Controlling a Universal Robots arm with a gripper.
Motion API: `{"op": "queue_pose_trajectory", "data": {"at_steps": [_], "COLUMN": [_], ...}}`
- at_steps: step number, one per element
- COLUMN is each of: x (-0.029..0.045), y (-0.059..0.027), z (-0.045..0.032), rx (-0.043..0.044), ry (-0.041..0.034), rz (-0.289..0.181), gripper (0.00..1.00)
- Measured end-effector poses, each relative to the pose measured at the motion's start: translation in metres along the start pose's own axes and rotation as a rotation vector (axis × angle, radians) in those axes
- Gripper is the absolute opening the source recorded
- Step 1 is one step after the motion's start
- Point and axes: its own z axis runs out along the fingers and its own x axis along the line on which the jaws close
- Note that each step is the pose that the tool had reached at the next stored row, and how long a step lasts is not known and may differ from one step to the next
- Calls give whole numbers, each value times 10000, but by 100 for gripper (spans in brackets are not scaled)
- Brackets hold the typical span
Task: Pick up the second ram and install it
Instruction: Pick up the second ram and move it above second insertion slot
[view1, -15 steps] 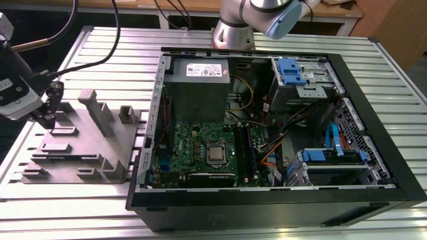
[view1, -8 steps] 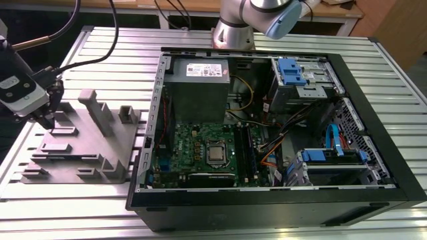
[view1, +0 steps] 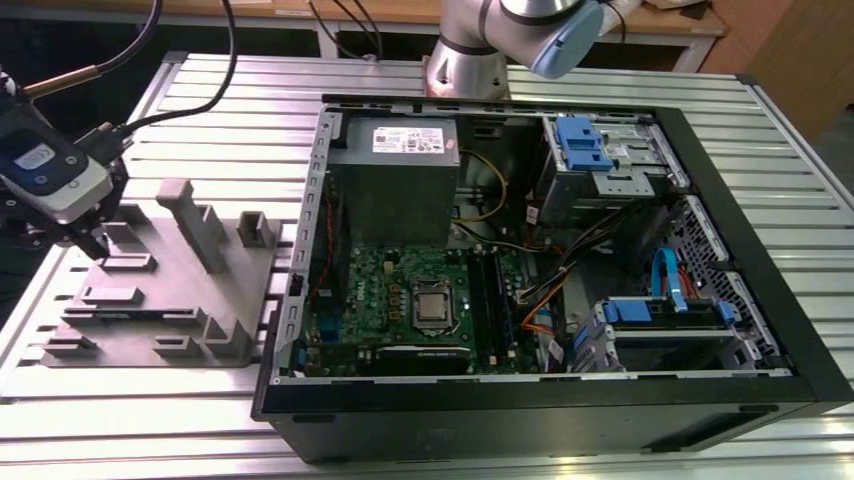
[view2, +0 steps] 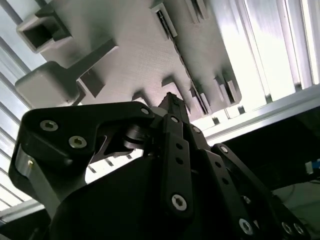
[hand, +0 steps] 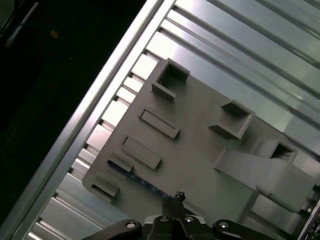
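First wrist view: second ram (hand: 135, 178) in grey holder (hand: 200, 150) beside narrow, pinched-together gripper (hand: 176, 197); exterior view: open computer case (view1: 534, 410) well apart.

I see the second ram (hand: 135, 177) as a thin sliver, one end behind the hand (hand: 177, 197). The hand's base is cropped.

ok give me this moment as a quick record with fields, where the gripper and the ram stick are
gripper: black gripper, low over the grey plastic holder tray, by the stick's end
second ram: long dark blue-green memory stick, on edge in a tray slot, not installed
contact: none
tray: on the slatted aluminium table, at the exterior view's left of the open black computer case
motherboard: green board inside the case
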Motion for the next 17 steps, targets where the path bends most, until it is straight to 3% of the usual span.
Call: {"op": "queue_pose_trajectory", "data": {"at_steps": [17], "x": [1], "y": [-1], "z": [29], "rx": [-78], "ry": [140], "rz": [-3157], "gripper": [7]}}
